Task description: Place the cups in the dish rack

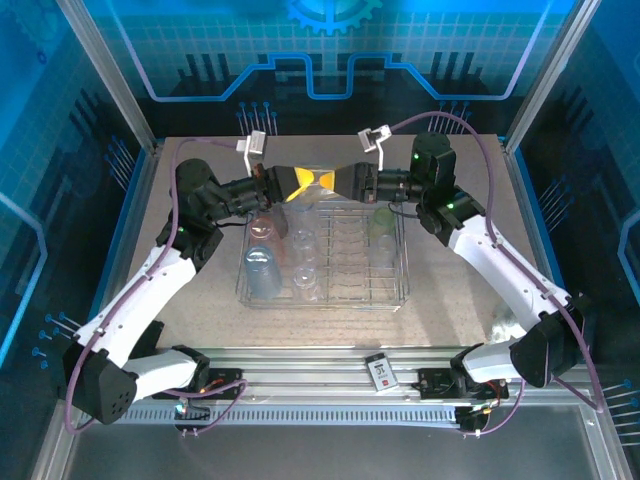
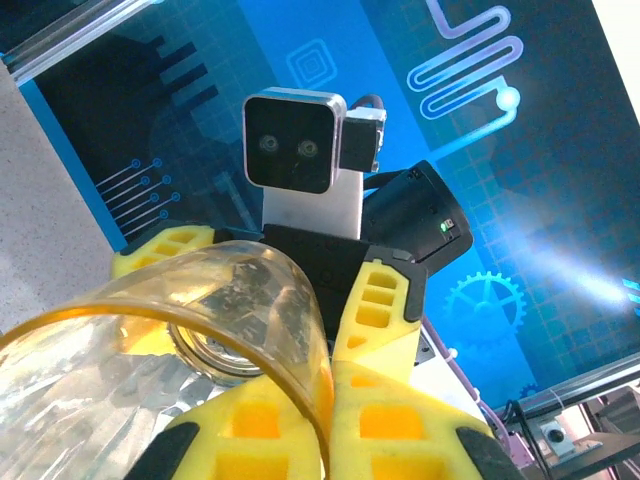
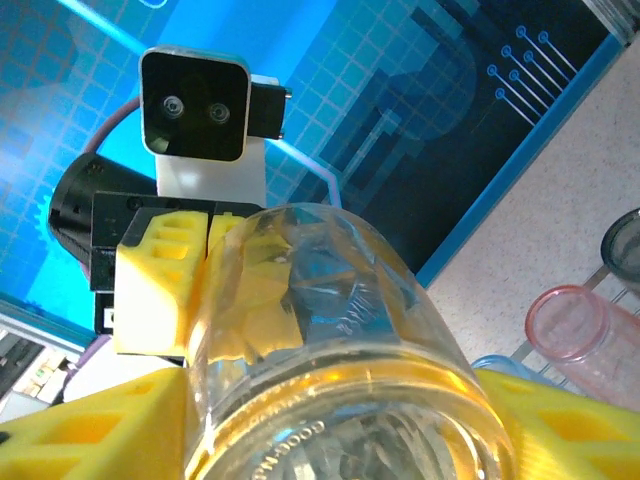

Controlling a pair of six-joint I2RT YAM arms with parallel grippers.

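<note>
An amber cup (image 1: 322, 180) hangs on its side above the far edge of the dish rack (image 1: 325, 300), between both grippers. My left gripper (image 1: 305, 182) is shut on its rim wall; in the left wrist view the wall of the amber cup (image 2: 200, 300) is pinched between the pads of my left gripper (image 2: 335, 400). My right gripper (image 1: 345, 180) is closing around the base end. In the right wrist view its yellow fingers (image 3: 100, 430) are on both sides of the amber cup (image 3: 330, 330). The rack holds a blue cup (image 1: 261, 272), a clear cup (image 1: 307, 280) and a green cup (image 1: 381, 225).
A pink cup (image 3: 570, 320) and a grey cup (image 3: 625, 245) stand in the rack below the left gripper. A small black-and-white card (image 1: 381, 372) lies on the front rail. A clear object (image 1: 505, 322) sits by the right arm. Blue panels wall the table.
</note>
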